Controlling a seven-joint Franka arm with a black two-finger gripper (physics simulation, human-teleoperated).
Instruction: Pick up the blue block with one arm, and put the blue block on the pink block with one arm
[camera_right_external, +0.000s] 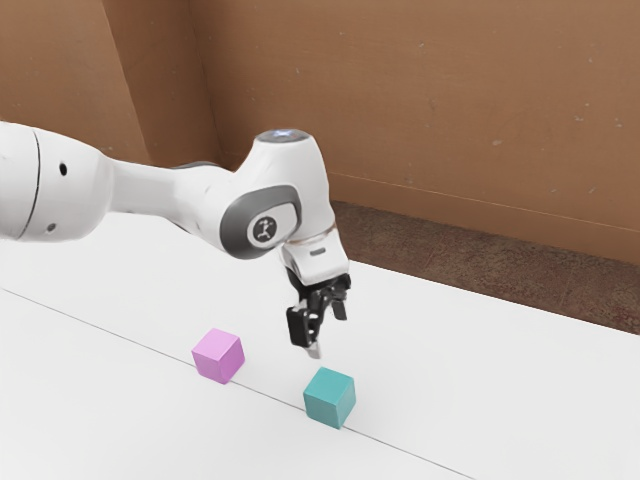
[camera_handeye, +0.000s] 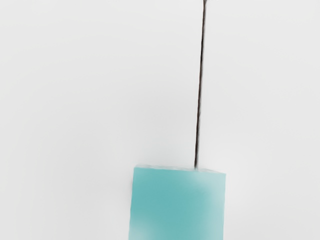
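Just above the blue block (camera_right_external: 330, 396), the tool (camera_right_external: 320, 335), spread and empty.

Just under the gripper (camera_right_external: 325, 332), the blue block (camera_handeye: 177, 205) is blurred, and its nearer part is cut off by the picture's edge. A thin dark line (camera_handeye: 200, 85) disappears behind the block and, farther on, runs out of frame. Behind the gripper, the arm (camera_right_external: 150, 190) is cut off at the exterior view's left.
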